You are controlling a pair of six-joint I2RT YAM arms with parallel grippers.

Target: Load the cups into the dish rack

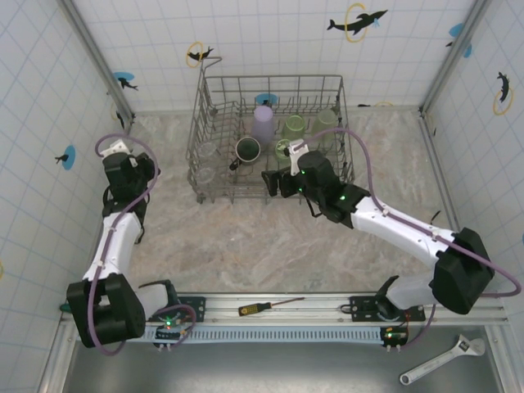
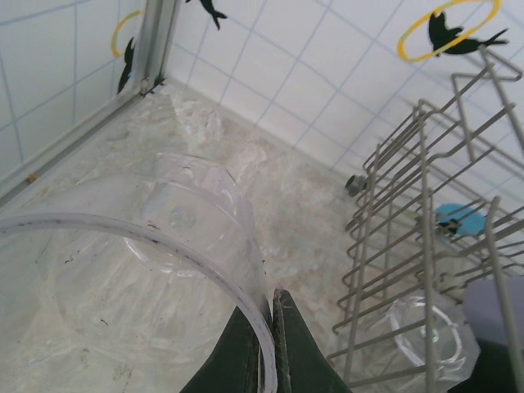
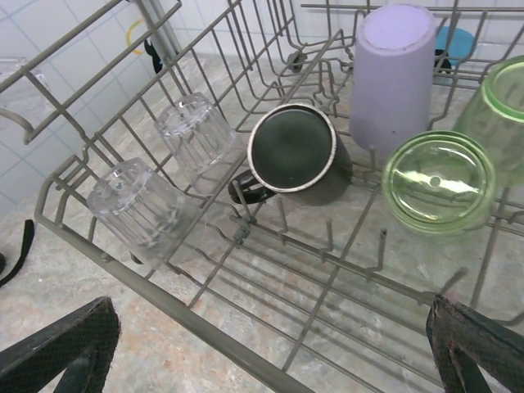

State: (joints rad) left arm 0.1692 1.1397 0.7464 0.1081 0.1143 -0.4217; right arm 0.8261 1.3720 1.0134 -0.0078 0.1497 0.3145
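My left gripper [image 2: 272, 309] is shut on the rim of a clear glass [image 2: 139, 262], held above the table left of the dish rack [image 1: 270, 135]; this gripper [image 1: 124, 164] is near the left wall. My right gripper [image 3: 270, 360] hangs open over the rack's near edge [image 3: 205, 327], nothing between its fingers [image 3: 65, 352]. Inside the rack are a lavender cup [image 3: 393, 74], a black mug [image 3: 292, 151], green tumblers [image 3: 438, 182] [image 3: 499, 98], and two clear glasses [image 3: 139, 209] [image 3: 192, 131].
Tiled walls close in the table on three sides. A screwdriver [image 1: 266, 307] lies on the front rail and a wrench [image 1: 442, 360] lies below it at the right. Bare marbled table [image 1: 246, 237] stretches between the rack and the arm bases.
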